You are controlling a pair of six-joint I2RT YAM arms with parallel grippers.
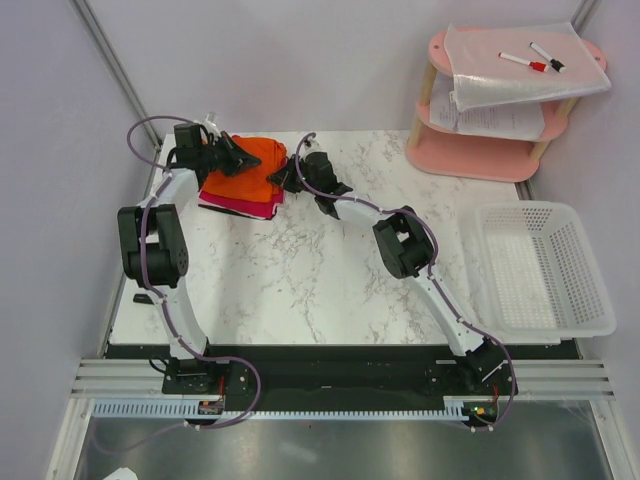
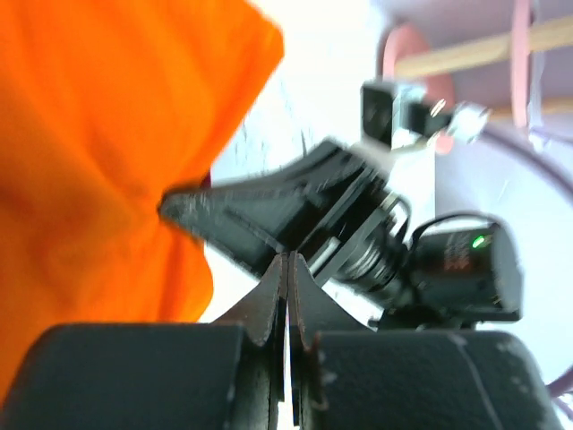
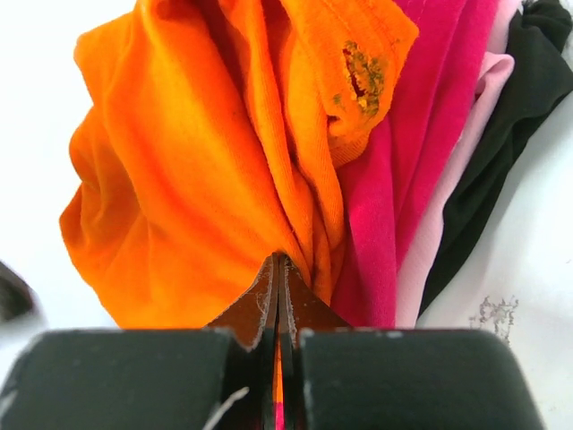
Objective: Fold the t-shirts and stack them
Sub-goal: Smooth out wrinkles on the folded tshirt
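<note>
While the right tool point(image 3: 277, 260) has its two dark, wedge-shaped fingers pinched on a gathered fold of the orange knit t-shirt point(image 3: 179, 161), with a thin sliver of orange cloth showing in the slit between them, the left tool point(image 2: 285, 260) has its own pointed fingers pressed flat together with no cloth seen between them. Its tips sit just beside the soft orange edge, facing the right tool's black body.

The orange fabric is a fine ribbed jersey. It is creased into long pleats that run into the right tool's tips, and it is loose and rumpled rather than flat. Near its upper hem is a rough, mustard-yellow speckled patch point(image 3: 363, 72).

Under it lie neater folded layers, fanned at their edges: a magenta shirt point(image 3: 394, 224), a pale pink layer point(image 3: 448, 197) and a black garment point(image 3: 519, 116).

This pile sits at the far left corner of the white marble-patterned counter point(image 1: 300, 270), whose surface is smooth with grey veining.

A white plastic mesh basket point(image 1: 540, 270), rectangular with sloping walls, stands on the counter's right end. A pink round-edged shelf point(image 1: 470, 160) stands on the counter's far right corner. It carries clear sleeves of paper point(image 1: 500, 85), with two markers point(image 1: 522, 62) on top.
</note>
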